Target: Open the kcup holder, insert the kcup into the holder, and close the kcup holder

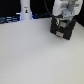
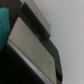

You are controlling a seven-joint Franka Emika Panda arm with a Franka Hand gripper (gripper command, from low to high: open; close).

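One arm is hanging over the white table (image 1: pixel 35 55) toward the exterior view's right. The gripper (image 1: pixel 61 22) is sitting low over the bare table; whether its jaws are parted I cannot tell. A white robot column is standing well apart. The wrist view is showing the gripper's dark fingers (image 2: pixel 35 50) and something green (image 2: pixel 4 27), too blurred to name.

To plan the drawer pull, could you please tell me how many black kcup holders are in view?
0. The black thing at the exterior view's right, under the arm, is its gripper; the wrist view shows it close up. None seems hidden.
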